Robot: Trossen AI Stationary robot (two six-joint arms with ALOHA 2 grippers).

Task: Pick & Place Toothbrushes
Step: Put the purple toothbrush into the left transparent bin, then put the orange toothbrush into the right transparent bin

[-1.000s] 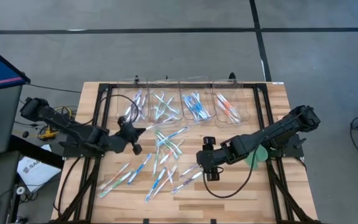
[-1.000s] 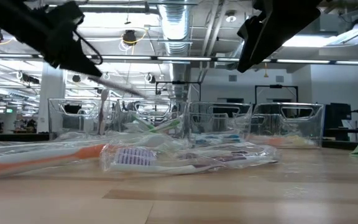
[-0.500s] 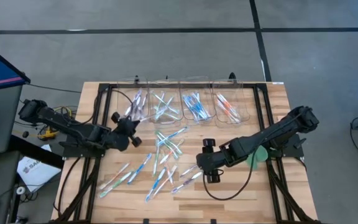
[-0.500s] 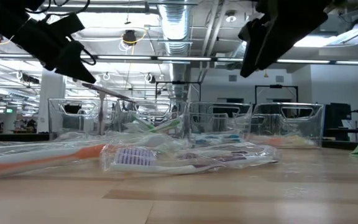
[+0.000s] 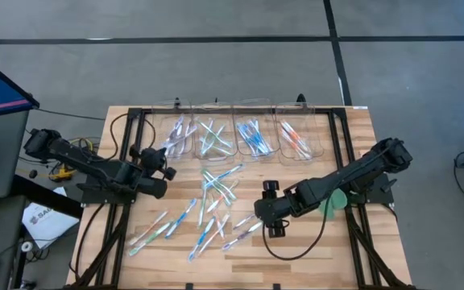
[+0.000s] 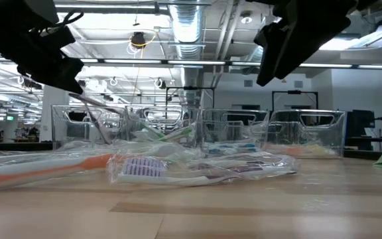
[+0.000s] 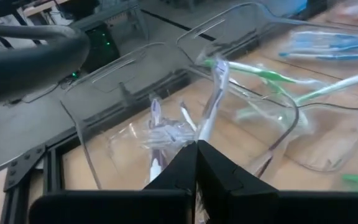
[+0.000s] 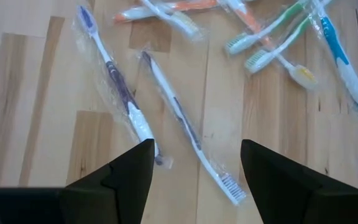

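Left end effector point(image 7: 196, 149): fingers pressed together, pinching a wrapped purple toothbrush point(image 7: 209, 109) above the leftmost clear bin point(image 7: 98, 99). Right end effector point(image 8: 196, 163): fingers spread, holding nothing, hovering over loose toothbrushes point(image 8: 173, 109) on the bench point(image 5: 296, 250) (two purple ones lie directly beneath).

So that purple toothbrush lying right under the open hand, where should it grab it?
Probably at mid-handle, coming straight down from above. The purple toothbrush lies flat on the table in a loose clear wrapper, with bare wood on both long sides, so the right hand, open above it, could put one finger on each side. Its neighbour lies close near the ends.
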